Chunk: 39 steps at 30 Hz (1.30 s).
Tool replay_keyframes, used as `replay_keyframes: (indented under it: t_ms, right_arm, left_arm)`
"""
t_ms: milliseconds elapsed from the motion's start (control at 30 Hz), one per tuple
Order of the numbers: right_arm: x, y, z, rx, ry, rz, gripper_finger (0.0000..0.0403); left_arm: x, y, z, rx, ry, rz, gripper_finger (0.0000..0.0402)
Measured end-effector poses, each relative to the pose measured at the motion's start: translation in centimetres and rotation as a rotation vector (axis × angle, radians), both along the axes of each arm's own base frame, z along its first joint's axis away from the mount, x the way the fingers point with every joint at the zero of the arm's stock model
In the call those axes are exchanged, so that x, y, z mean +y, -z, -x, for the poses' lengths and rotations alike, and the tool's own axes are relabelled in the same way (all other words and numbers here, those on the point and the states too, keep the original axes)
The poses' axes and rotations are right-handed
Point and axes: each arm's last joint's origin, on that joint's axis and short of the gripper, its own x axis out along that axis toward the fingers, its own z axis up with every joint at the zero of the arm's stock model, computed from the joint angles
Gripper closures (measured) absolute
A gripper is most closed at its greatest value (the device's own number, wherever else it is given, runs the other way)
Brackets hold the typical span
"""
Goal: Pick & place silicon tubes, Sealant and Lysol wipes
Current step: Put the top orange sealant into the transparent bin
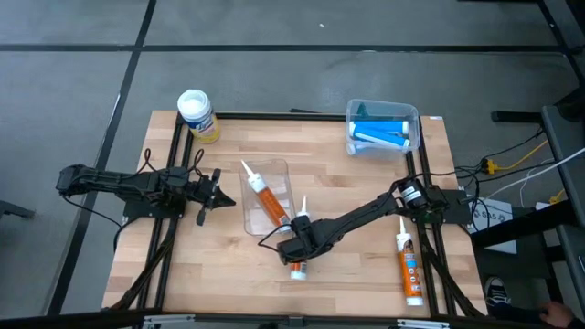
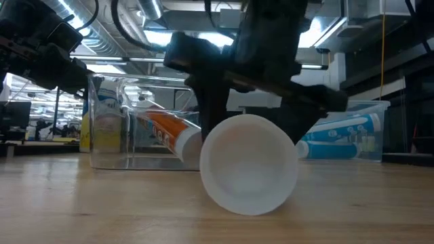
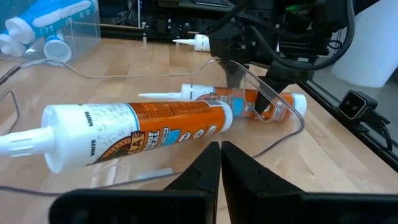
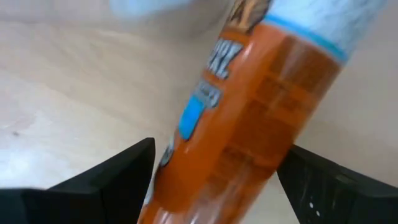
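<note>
High view: Lysol wipes (image 1: 197, 114), yellow canister with white lid, upright at table's far left corner, well apart from both arms. Right gripper (image 1: 300, 249) low over an orange tube (image 1: 298, 260) lying on the wood just beside the clear bin (image 1: 278, 168); fingers spread wide, straddling the tube, not clamped. Second orange tube (image 1: 266, 199) lies inside that bin. Third orange tube (image 1: 409, 265) near right edge. Blue tubes (image 1: 379, 132) in far clear box (image 1: 411, 116). Left gripper (image 1: 218, 189) closed, empty, beside the bin.

"WHITE" on the orange sealant tube (image 3: 134, 134)
</note>
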Motion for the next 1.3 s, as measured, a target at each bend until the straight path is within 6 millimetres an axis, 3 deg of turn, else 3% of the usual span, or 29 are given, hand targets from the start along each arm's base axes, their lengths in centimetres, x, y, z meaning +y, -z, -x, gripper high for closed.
replay_keyframes:
  t_ms: [400,833,1300]
  right_arm:
    - [-0.3,0.1,0.2,0.049,-0.134,0.049,0.0079]
    - [-0.3,0.1,0.0,-0.003,-0.161,0.171,0.0079]
    - [-0.3,-2.3,-1.3,-0.069,-0.189,0.282,0.0079]
  left_arm:
    - [0.0,0.0,0.0,0.0,0.0,0.0,0.0393]
    - [0.0,0.0,0.0,0.0,0.0,0.0,0.0393]
    - [0.0,0.0,0.0,0.0,0.0,0.0,0.0393]
